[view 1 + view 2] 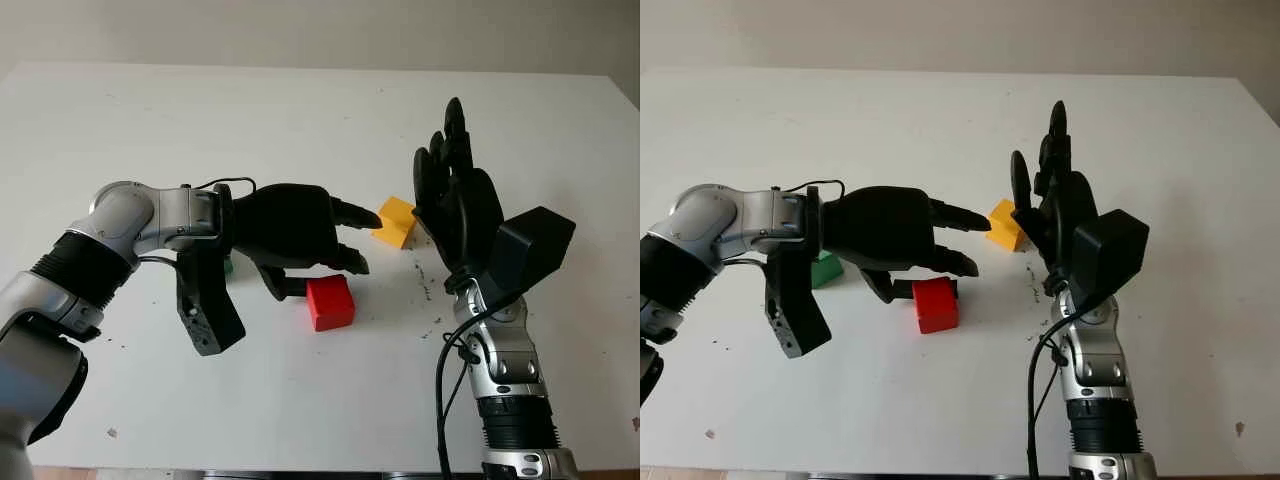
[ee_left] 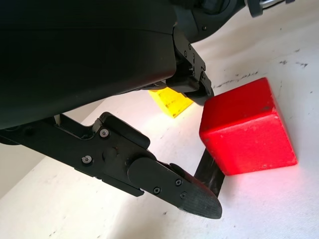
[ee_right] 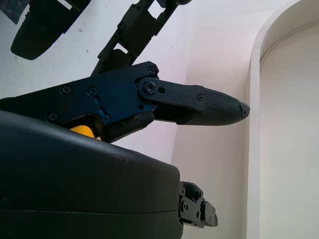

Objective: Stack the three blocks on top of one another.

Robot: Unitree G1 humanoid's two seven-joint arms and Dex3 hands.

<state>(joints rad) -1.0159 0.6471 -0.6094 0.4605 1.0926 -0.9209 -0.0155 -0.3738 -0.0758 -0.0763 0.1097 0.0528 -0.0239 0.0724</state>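
Reaching: the left hand (image 1: 902,245) hovers low over the middle of the tabletop (image 1: 940,120), holding nothing, its fingers extended toward the right.
Green block (image 1: 824,269): farthest left, on the tabletop, tucked behind the black part under the left wrist and partly hidden by it (only a corner shows).
Red block (image 1: 936,304): on the tabletop just below and in front of the left hand's fingertips; the left wrist view shows it close beside a lower finger, and whether they touch I cannot tell.
Yellow block (image 1: 1006,226): further right and further back, lying between the tips of the left hand's fingers and the palm of the right hand (image 1: 1055,205).
Right hand: raised upright beside the yellow block, released, holding nothing, fingers pointing up.
Stack so far: none; all three blocks sit separately on the tabletop.
Key relation: the red block lies directly under the left hand's fingers, far nearer to it than to the right hand; the yellow block is the right hand's nearer neighbour. The blocks are cubes, with no long axis to line up with.
Likely next: the left hand lifts away from the red block, judging from its placement.
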